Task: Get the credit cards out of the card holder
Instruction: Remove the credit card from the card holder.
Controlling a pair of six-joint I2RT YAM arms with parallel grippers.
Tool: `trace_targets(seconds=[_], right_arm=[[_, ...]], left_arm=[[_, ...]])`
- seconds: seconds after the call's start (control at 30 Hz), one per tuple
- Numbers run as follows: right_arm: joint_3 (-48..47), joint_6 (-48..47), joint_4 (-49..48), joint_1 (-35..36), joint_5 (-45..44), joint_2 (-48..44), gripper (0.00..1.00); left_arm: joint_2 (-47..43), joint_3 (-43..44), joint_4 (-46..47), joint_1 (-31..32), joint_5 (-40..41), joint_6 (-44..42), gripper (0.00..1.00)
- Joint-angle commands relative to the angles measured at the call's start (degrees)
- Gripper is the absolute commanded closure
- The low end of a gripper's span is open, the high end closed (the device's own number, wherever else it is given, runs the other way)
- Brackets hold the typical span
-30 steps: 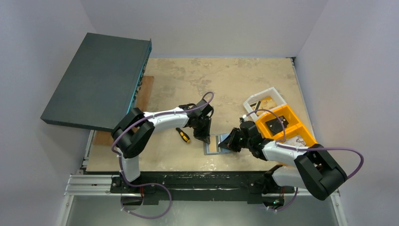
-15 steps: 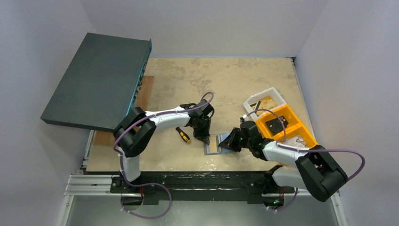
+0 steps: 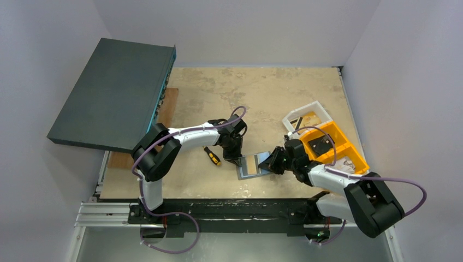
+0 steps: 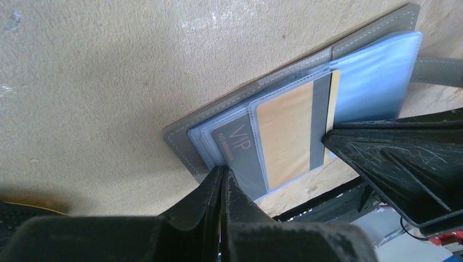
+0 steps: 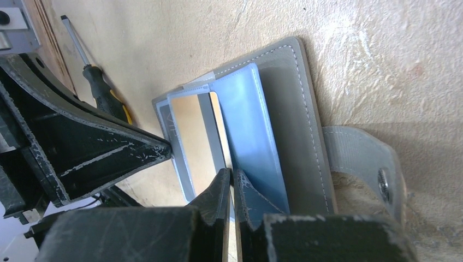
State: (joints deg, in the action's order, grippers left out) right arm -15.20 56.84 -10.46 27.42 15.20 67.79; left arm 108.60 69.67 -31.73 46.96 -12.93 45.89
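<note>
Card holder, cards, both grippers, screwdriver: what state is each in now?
Card holder: open, on the table.
Gold card: inside its clear sleeve, not out.
VIP card: inside its sleeve.
Left gripper: shut, tips at the holder's edge.
Right gripper: shut, tips at the sleeves.
Screwdriver: lying on the table.

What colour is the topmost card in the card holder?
The card is orange-gold with a grey stripe; left wrist view.
</note>
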Motion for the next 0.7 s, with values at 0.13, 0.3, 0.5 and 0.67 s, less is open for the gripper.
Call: trace_targets(seconds=[0.13,0.3,0.5,0.67], right_arm=[[3.22,-0.91,-7.11,-0.60,4.28,4.25,0.80],[3.88,0.53,-11.93,-0.72,6.37,7.17,0.81],[4.18,1.81,-15.18,-0.98,7.49,8.56,0.89],[3.91,1.97,-14.42,-1.12,6.94,7.54,1.00]], left_arm=[[3.02,-1.18,-3.81,-0.41,5.75,-2.07,1.00],[3.02,-1.14,-3.59,-0.40,5.39,-2.30,1.00],[3.17,-0.85,-3.58,-0.43,5.23,-2.38,1.00],[3.20,-0.67,-3.89,-0.47,5.25,-2.63,1.00]])
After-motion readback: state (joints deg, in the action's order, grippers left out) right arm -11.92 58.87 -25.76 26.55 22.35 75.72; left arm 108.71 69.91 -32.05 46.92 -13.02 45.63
